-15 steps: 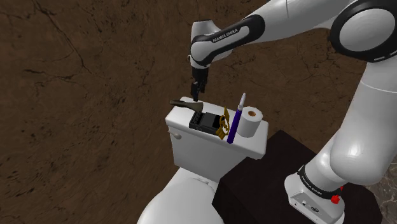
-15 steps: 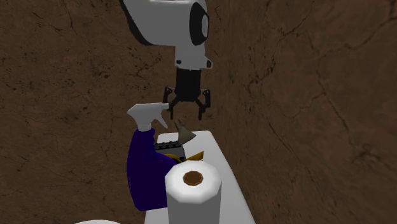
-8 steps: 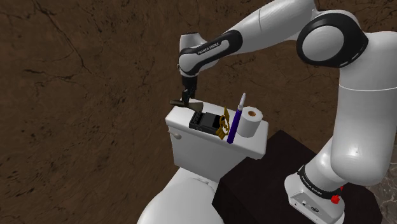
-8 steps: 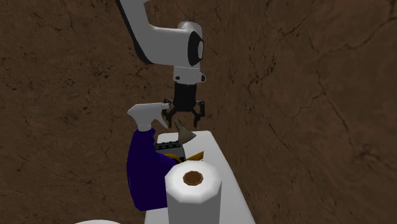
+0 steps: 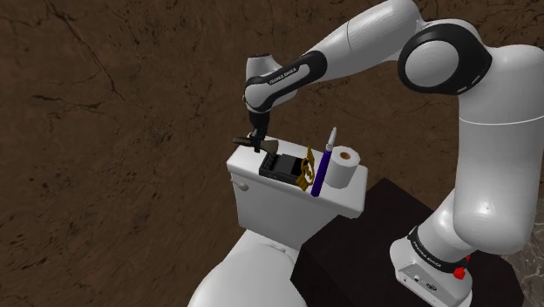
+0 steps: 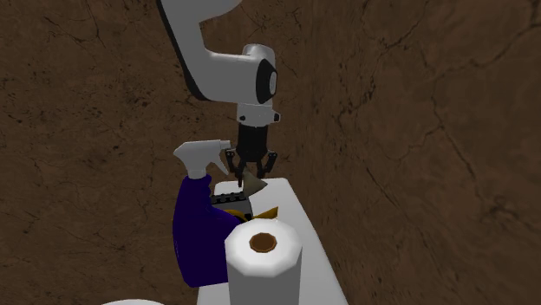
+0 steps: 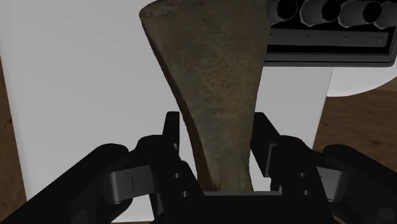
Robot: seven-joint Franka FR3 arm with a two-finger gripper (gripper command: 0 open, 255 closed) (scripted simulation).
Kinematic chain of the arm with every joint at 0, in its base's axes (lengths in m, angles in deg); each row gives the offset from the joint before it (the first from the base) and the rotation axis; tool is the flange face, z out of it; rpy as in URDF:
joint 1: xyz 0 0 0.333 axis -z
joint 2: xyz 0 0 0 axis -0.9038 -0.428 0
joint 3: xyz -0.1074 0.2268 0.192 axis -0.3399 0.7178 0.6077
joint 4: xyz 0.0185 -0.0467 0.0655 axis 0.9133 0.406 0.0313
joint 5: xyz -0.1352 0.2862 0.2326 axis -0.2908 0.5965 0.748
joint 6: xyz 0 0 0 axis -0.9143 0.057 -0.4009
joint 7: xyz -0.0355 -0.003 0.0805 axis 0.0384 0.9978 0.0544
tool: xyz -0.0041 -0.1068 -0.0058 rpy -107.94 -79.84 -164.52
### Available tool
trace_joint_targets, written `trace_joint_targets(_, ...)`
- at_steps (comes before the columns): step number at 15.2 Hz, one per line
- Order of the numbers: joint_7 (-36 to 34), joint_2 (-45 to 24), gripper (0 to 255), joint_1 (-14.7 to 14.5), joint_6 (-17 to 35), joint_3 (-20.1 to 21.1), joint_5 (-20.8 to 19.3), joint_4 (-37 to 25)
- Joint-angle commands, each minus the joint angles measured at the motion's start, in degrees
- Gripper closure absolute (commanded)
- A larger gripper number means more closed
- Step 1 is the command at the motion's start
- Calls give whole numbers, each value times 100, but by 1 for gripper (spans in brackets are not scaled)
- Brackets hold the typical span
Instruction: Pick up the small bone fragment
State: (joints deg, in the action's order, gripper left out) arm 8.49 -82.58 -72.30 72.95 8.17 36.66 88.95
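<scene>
Shoulder view: the bone fragment [image 5: 268,144] lies at the tank lid's [image 5: 247,163] far end, with the claw [image 5: 255,137] directly on it. Second exterior view: the claw [image 6: 247,169] is narrow, low over the fragment. Wrist view: the fingers [image 7: 173,137] flank its thin end (long axis runs away from them).

Shoulder view high above toilet tank [image 5: 279,209]; second exterior low along it; wrist close
</scene>
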Motion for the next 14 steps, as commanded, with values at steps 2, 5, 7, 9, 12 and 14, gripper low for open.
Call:
trace_joint_targets(2, 3, -7, 255, 2, 7, -2, -1, 4)
trace_joint_targets(5, 0, -12, 255, 0, 10, -1, -1, 2)
trace_joint_targets(7, 3, -8, 255, 2, 16, -2, -1, 12)
trace_joint_targets(9, -5, 38, 255, 0, -58, 1, 1, -17)
trace_joint_targets(12, -12, 167, 255, 6, -233, 7, 8, -64)
trace_joint_targets(14, -17, 248, 255, 9, -352, 10, 13, -102)
